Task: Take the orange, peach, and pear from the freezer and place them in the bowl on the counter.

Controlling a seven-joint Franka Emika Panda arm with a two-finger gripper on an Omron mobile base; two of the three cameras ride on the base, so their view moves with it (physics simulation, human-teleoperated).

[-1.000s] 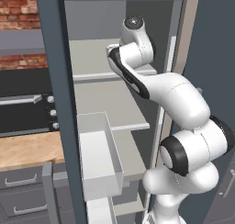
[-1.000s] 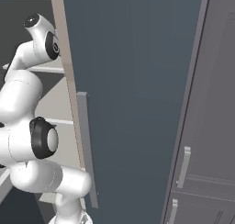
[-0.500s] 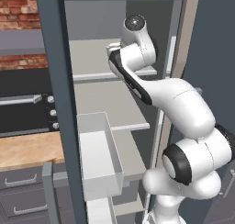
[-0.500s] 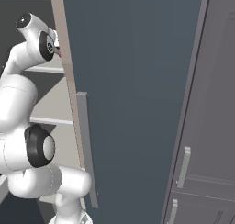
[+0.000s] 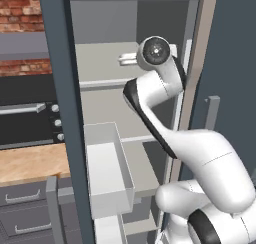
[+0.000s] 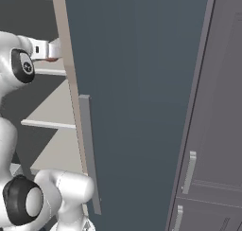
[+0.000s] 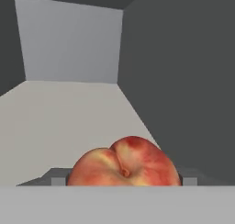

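Pale grey shelves fill the open freezer, whose dark slate frame stands beside a red brick wall and a black oven. White door bin juts forward from the freezer's lower part in the left base view; to its left lies a strip of the wooden counter over grey drawers. White arm rises from the lower right of that view and reaches in at the level of the upper shelf. In the right base view the dark freezer door with its vertical bar handle fills the middle, and the hand passes behind its edge at upper left, with a small reddish patch just below it.

Hand view: peach, red-blushed over yellow, sits at the bottom centre against the fingers, above the pale shelf floor and near the dark right inner wall. Its long axis runs across the view, left to right; its cleft and stem pit face the camera. Grey finger pads show at either flank of the fruit, touching it, so the fingers are clenched on the peach.
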